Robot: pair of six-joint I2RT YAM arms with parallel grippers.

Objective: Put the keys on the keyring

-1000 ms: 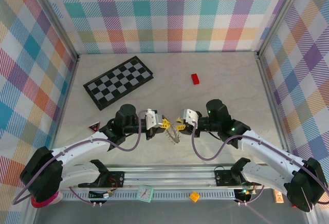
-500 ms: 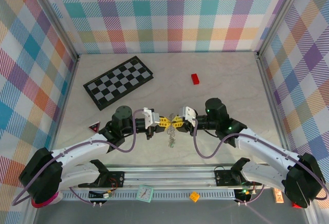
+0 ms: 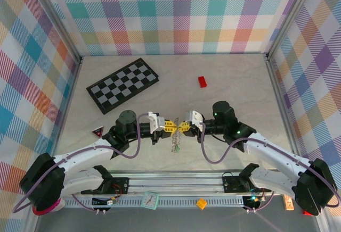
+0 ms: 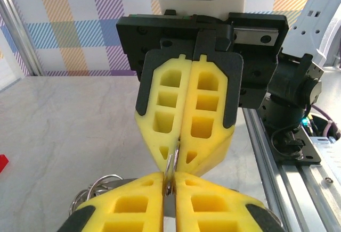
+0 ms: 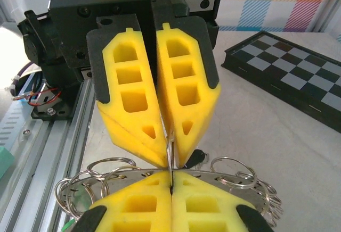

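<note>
**Top view.** The left gripper (image 3: 169, 126) and right gripper (image 3: 184, 127) meet tip to tip over the near middle of the table (image 3: 240, 88). The keyring (image 3: 176, 145) hangs just below the point where they meet, held clear of the surface. A chessboard (image 3: 122, 84) lies at far left, and a red block (image 3: 202, 81) lies at far centre, well apart from the arms.

**Left wrist view.** The left gripper's yellow fingers are drawn narrow, slightly open around a thin metal edge of the keyring. The right gripper faces it with its fingers pressed together on the same edge. Wire loops hang at lower left.

**Right wrist view.** The right gripper's fingers are closed flat on the keyring's edge, and the left gripper opposite is slightly open around it. Small wire loops fringe the rim on both sides. The keys cannot be told apart among them.
</note>
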